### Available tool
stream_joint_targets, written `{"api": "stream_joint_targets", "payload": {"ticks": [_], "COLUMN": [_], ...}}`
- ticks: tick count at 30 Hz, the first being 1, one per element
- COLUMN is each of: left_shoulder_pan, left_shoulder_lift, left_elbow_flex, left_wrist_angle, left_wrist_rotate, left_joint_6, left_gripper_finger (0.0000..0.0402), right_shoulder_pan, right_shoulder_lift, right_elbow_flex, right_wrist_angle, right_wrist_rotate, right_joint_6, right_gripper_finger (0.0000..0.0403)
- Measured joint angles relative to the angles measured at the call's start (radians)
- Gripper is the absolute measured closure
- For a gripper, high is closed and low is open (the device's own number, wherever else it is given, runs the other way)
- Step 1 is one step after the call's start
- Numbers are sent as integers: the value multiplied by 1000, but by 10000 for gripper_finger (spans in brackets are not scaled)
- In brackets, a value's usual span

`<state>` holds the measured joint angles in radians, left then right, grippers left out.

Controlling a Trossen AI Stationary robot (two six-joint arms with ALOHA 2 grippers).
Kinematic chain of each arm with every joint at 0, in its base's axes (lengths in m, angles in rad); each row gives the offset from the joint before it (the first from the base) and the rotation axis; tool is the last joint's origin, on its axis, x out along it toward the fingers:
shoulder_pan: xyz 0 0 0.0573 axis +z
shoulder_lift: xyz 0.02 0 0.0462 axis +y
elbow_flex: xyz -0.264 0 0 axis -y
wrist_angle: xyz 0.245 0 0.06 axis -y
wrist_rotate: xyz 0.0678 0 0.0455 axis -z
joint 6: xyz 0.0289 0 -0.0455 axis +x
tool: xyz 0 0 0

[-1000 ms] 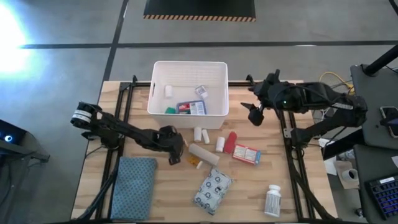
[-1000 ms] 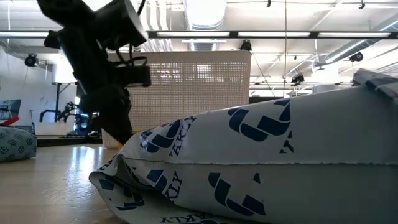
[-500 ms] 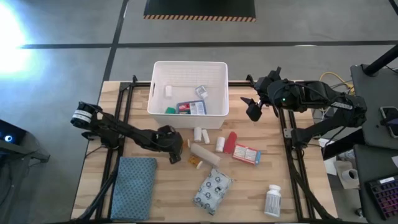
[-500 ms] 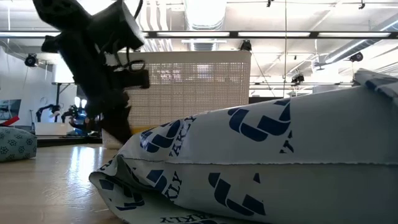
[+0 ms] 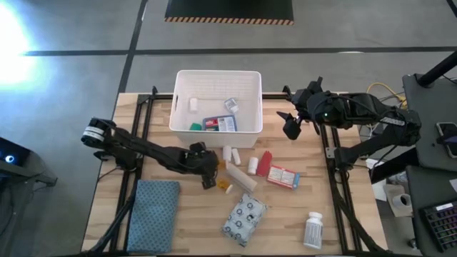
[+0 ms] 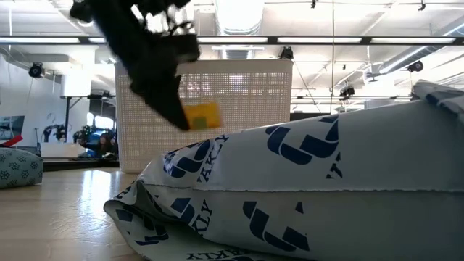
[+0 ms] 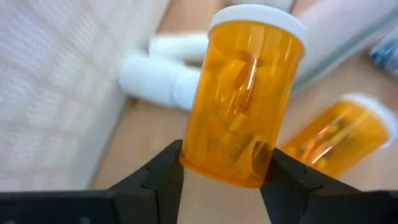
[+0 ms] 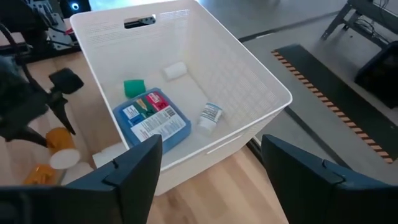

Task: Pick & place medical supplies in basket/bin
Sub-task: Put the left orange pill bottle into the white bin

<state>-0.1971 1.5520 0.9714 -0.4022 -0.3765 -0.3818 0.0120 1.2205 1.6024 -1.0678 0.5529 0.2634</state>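
Left gripper [image 5: 208, 176] has shifted toward the table's middle since a moment ago and now carries an orange vial [image 7: 245, 93] clear of the wood.

Largest first: one white bin [image 5: 187, 82] at the far edge holds a blue-white first-aid pouch [image 8: 151, 119], a green piece [image 8: 134, 88] and two small white items, too small to tell apart. One folded blue-grey cloth [image 5: 153, 215] lies near the left front; one patterned packet [image 5: 244, 218] fills most of the low view, hiding the table behind it. One red-white box [image 5: 283, 176], one red tube [image 5: 264, 163] and one white bottle [image 5: 313, 230] lie loose. Two orange vials show: one pinched between the left fingers [image 7: 163, 175], a second [image 7: 336, 134] lying on the wood beside it. Right gripper [image 5: 291, 127] hovers beside the bin, fingers spread.
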Motion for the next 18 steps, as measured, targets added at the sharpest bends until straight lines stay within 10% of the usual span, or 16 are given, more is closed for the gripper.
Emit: {"api": "stream_joint_targets", "payload": {"ticks": [18], "left_shoulder_pan": [71], "left_shoulder_lift": [-3], "left_elbow_flex": [542], "left_wrist_angle": [-346], "left_wrist_rotate": [-296], "left_joint_6": [213], "left_gripper_finger": [245], "right_shoulder_pan": [1], "right_shoulder_lift": [-16], "right_elbow_flex": [0], "right_wrist_angle": [-60], "right_wrist_rotate": [-3], "right_joint_6": [-32], "right_gripper_finger": [148]}}
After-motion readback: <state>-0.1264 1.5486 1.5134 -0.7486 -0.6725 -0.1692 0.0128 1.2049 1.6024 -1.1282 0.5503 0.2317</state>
